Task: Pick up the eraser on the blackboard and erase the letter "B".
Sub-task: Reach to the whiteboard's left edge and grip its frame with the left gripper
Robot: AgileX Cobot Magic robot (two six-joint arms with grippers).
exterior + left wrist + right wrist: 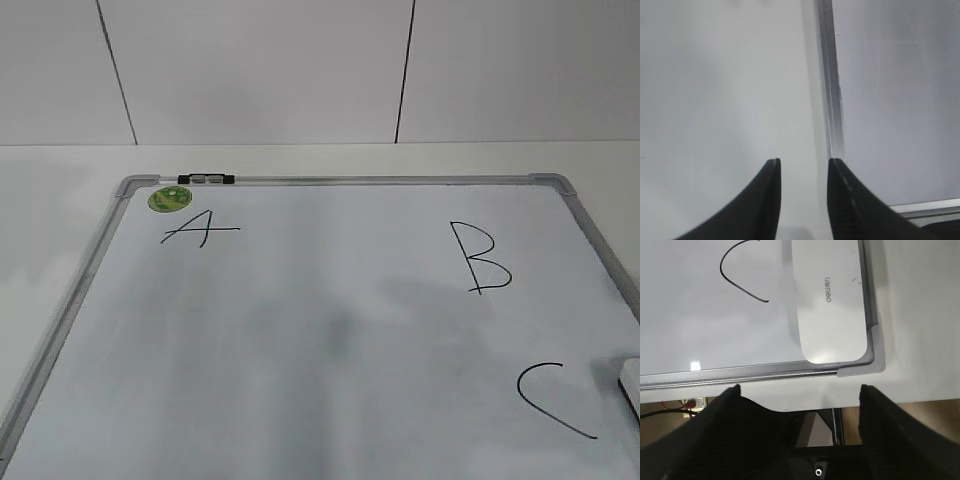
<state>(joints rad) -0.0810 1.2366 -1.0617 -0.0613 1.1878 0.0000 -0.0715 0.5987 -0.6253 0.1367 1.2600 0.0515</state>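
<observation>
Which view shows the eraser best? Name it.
The right wrist view: the eraser lies nearly whole in the blackboard's corner. The exterior view catches only a sliver at its right edge; the left wrist view shows none.

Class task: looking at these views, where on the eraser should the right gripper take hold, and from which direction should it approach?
Grip the eraser across its two long sides, probably coming down from above. It lies flat in the blackboard corner, its right side close to the frame, so clearance there looks tight. The right gripper is already open.

Eraser [630,383] cut by right edge; board clip's [207,179] detail too small
</observation>
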